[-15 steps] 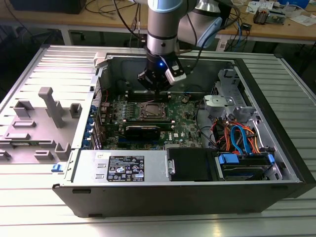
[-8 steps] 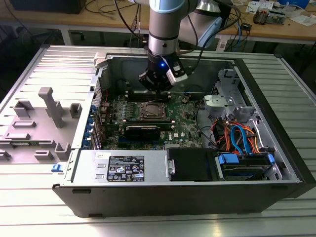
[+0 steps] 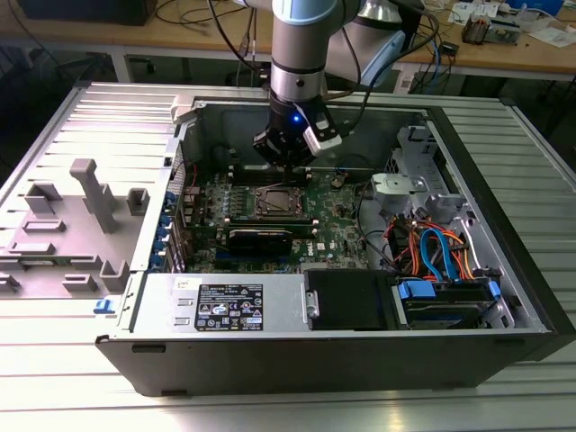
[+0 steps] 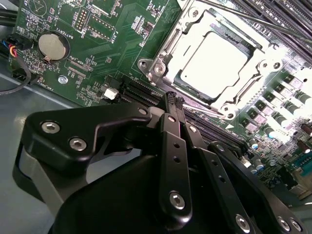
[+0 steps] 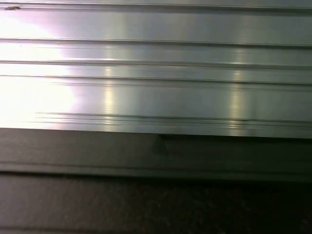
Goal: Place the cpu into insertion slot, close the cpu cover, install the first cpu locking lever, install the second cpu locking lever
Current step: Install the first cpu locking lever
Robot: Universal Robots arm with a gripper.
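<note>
The cpu (image 4: 209, 61) lies flat in the insertion slot (image 3: 274, 200), its pale metal top showing. The cpu cover (image 4: 168, 48) is down over it, framing the chip through its window. My gripper (image 4: 173, 100) is shut, with its fingertips together just off one edge of the socket. A thin locking lever (image 4: 209, 111) runs low along that edge, right by the tips. A second thin lever (image 4: 263, 20) runs along the opposite side. In the exterior view the gripper (image 3: 286, 164) hangs inside the open computer case, just over the socket's far edge.
The green motherboard (image 4: 97, 58) carries a coin battery (image 4: 51, 45), black card slots (image 4: 141, 92) and memory sticks (image 3: 261, 236). The case walls (image 3: 180, 153), coloured cables (image 3: 432, 247) and a drive bay (image 3: 445, 301) surround the work area. The first wrist view looks at ribbed metal (image 5: 156, 73).
</note>
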